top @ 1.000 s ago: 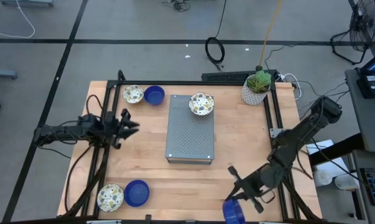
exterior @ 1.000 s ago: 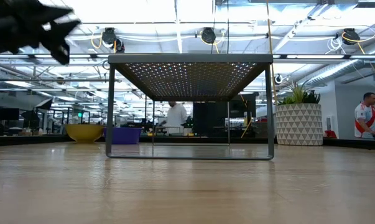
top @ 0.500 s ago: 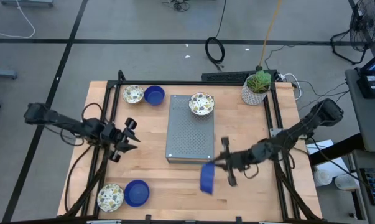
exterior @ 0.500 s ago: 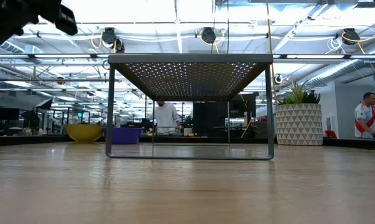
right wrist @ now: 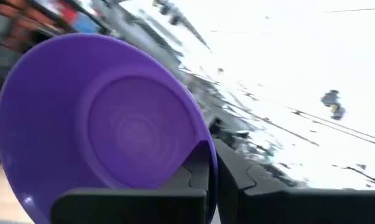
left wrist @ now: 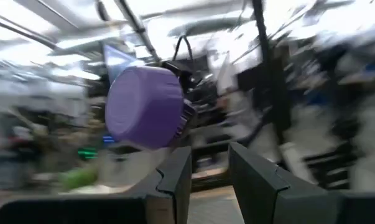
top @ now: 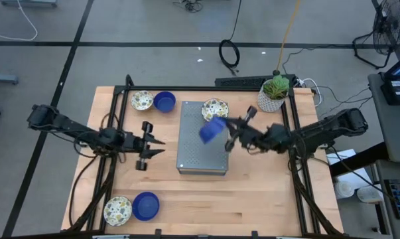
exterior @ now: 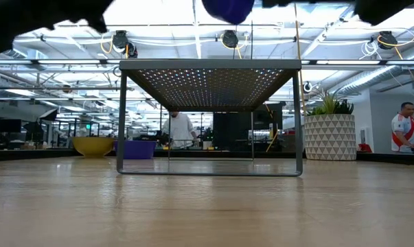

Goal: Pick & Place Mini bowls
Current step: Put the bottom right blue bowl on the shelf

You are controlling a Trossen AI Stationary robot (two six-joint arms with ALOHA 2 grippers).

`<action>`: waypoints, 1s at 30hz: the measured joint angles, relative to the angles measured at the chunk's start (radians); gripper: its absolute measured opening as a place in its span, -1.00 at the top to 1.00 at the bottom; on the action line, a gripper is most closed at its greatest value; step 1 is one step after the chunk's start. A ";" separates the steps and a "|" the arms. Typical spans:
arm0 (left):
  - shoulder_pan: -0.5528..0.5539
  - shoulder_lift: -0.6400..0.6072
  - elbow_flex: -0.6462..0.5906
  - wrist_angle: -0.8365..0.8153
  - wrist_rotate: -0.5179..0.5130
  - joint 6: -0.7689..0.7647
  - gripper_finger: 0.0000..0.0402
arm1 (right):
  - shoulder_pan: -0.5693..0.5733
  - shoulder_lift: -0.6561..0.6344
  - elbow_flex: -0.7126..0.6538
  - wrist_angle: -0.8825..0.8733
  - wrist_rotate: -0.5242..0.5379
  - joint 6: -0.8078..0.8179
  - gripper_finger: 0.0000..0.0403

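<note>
My right gripper is shut on a glossy blue mini bowl, held in the air over the grey perforated stand; the low view shows that bowl at its top edge. A cream floral bowl sits on the stand's far end. A cream bowl and a blue bowl rest at the far left of the table. Another cream bowl and blue bowl rest at the near left. My left gripper hovers open left of the stand, holding nothing. My right gripper pinches the blue bowl's rim, one finger inside the bowl and one finger outside its wall. It comes level from the table's right side. The bowl is lifted clear above the stand and tipped on its side.
A white pot with a green plant stands at the table's far right corner. Black frame rails run along the table's left, far and right edges. Bare wood lies near and right of the stand. People show in the room beyond.
My right gripper has carried the blue bowl from the table's near right edge toward the far edge and left, rising until it is over the stand; the bowl has tipped onto its side. My left gripper has moved right, toward the stand.
</note>
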 joint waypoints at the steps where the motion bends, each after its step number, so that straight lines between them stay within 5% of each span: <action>1: 0.009 0.029 0.029 -0.001 -0.035 0.051 0.44 | -0.035 0.000 0.000 0.008 -0.018 0.004 1.00; 9: 0.111 0.259 0.371 -0.105 -0.574 0.410 0.44 | -0.272 0.018 0.000 0.101 -0.142 0.082 1.00; 18: 0.241 0.464 0.623 -0.205 -0.690 0.762 0.43 | -0.409 0.127 0.002 0.285 -0.227 0.056 1.00; 25: 0.314 0.476 0.705 -0.202 -1.209 0.917 0.21 | -0.469 0.149 0.027 0.296 -0.220 -0.009 1.00; 27: 0.333 0.444 0.693 -0.215 -1.234 0.926 0.08 | -0.490 0.149 0.051 0.269 -0.226 0.030 1.00; 30: 0.361 0.388 0.674 -0.267 -1.131 0.811 -0.09 | -0.526 0.149 0.122 0.103 -0.291 0.113 1.00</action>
